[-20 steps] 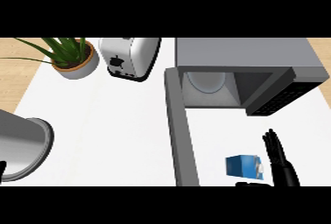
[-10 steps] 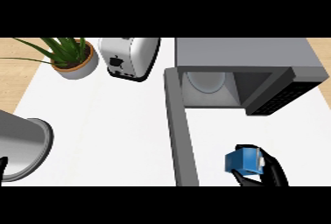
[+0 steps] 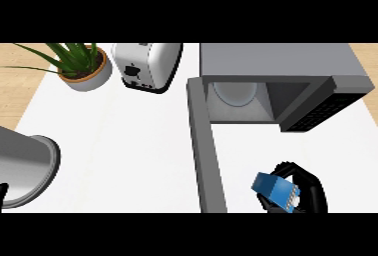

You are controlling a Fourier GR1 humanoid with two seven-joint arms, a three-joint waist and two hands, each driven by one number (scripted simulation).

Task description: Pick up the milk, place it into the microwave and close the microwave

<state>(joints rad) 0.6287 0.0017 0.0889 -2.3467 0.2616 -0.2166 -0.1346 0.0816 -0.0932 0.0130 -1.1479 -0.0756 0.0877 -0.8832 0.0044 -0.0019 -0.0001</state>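
The counter (image 3: 133,150) is white and flat, with brown wood showing past its far edge. At the back left a green plant (image 3: 77,67) stands in a pale pot, and a white toaster (image 3: 148,67) sits just beside it. A big grey pot (image 3: 22,172) is at the left edge.

The microwave (image 3: 284,70) is at the back right. Its door (image 3: 207,150) is swung wide open, and a round plate (image 3: 236,92) lies inside.

Near the bottom, right of the door, the right hand (image 3: 308,192) has its black fingers curled round the milk (image 3: 277,189) — a small blue carton, tipped to one side.

Only a tiny black bit of the left hand (image 3: 3,192) shows by the grey pot — I cannot tell how it is held.
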